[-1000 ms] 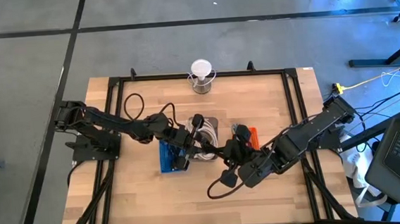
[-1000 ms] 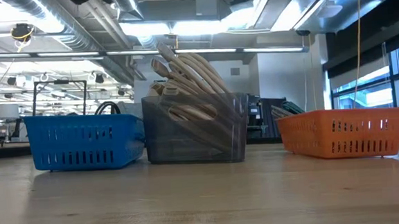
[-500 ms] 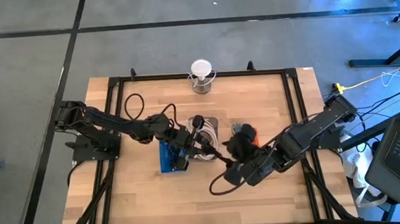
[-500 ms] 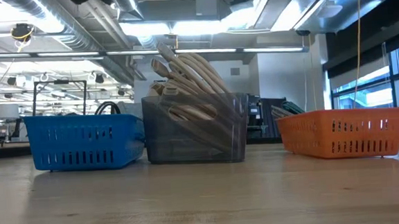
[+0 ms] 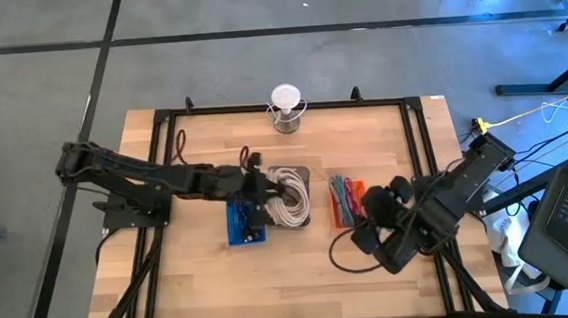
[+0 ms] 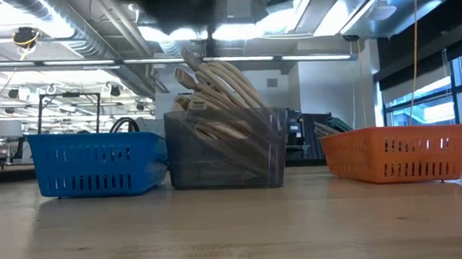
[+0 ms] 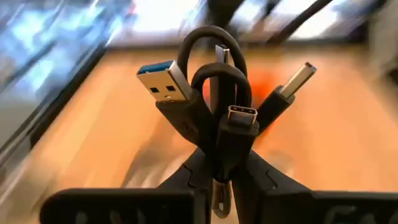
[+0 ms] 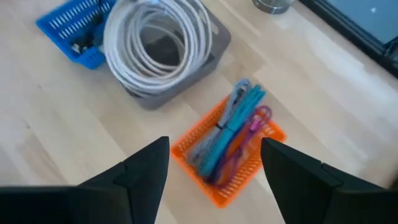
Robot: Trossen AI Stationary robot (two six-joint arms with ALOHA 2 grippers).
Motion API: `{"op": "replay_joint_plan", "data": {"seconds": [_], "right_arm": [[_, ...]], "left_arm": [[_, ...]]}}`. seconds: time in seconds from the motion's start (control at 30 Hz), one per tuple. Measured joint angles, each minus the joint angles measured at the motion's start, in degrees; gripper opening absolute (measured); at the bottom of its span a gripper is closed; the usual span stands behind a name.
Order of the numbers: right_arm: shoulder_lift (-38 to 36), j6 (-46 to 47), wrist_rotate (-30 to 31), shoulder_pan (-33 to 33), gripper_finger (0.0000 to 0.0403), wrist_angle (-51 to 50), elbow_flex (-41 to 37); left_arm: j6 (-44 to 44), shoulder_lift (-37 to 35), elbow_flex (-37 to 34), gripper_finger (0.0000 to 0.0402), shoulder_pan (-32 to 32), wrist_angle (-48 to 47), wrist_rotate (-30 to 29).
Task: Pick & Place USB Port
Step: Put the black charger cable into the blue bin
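when you look down from above, the right claw [image 5: 368,235] has pulled back from the middle of the table and now sits near the right edge, just beside the orange basket [image 5: 346,201]. a moment ago it was high over the middle of the table, up against the left claw, with its fingers shut. now its fingers are spread wide and hold nothing. the left claw [image 5: 256,186] has moved too, and hangs over the gap between the blue basket [image 5: 240,223] and the grey box [image 5: 291,196] of white cord.

from table height, the three bins look the same as before. only a dark blur of an arm shows at the top.

past the left claw's own fingers, a bunch of black usb cables [image 7: 217,118] sticks up, pinched tight between them. so the left claw is clenched on the cables.

from the right wrist, the wide open fingers [image 8: 140,171] frame the orange basket [image 8: 186,149], which has blue, grey and purple cables [image 8: 233,127] lying in it.

it looks like the right claw just dropped its cable there, so that part seems done, and the left claw's bunch is next to go.
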Motion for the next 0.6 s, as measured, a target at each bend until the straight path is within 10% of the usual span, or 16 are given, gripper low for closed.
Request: {"op": "replay_joint_plan", "data": {"seconds": [0.3,0.6], "right_arm": [[-0.73,0.38,0.46,1.35,0.0257,-0.55,-4.96],[-0.76,-2.37,1.66,-0.13,0.0257,-0.48,-11.43]], "left_arm": [[-35.86,-11.89,-1.01,0.0027,-3.93,-34.42,-18.50],[-33.86,-16.59,-0.51,0.0027,-12.16,-19.56,-22.08]]}}
